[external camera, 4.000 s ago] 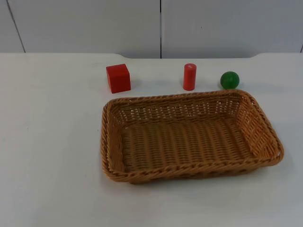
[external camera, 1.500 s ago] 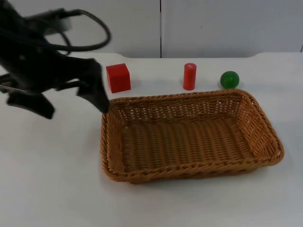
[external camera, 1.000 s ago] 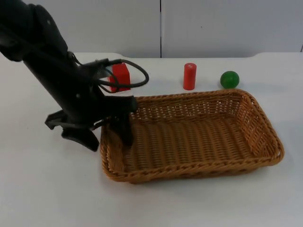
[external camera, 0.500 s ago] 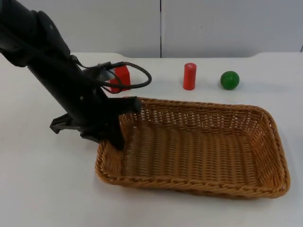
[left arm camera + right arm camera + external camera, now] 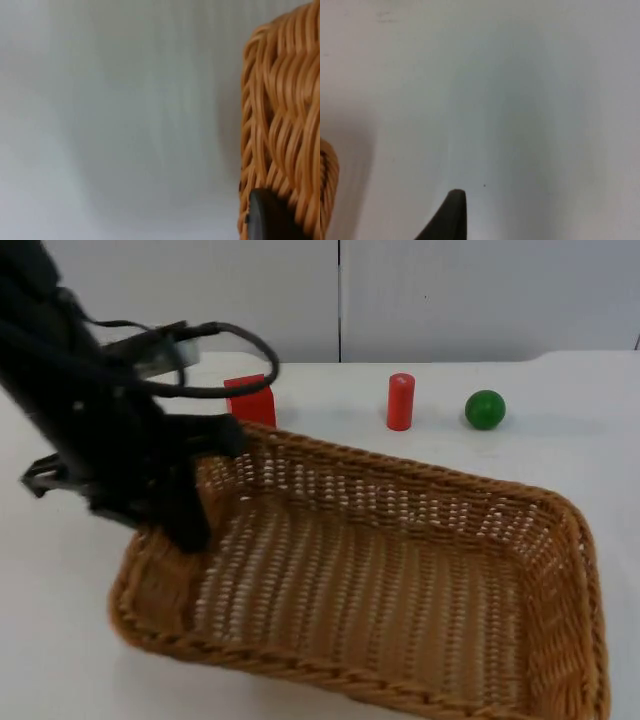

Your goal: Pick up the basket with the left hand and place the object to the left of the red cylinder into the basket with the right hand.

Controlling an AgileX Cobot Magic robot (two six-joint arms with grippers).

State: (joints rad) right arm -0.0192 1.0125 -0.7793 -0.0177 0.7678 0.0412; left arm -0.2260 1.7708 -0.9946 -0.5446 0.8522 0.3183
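Basket (image 5: 400, 580) hangs tilted above the table (image 5: 600, 440), its left end clamped in the left gripper (image 5: 185, 525). Behind it stand a red cube (image 5: 255, 400), partly hidden, a red cylinder (image 5: 400, 400) and a green ball (image 5: 485, 409). Right gripper (image 5: 452, 215) waits over bare table; its jaws I cannot tell.

white table top (image 5: 560, 455) ends at a grey partition wall (image 5: 450, 295)
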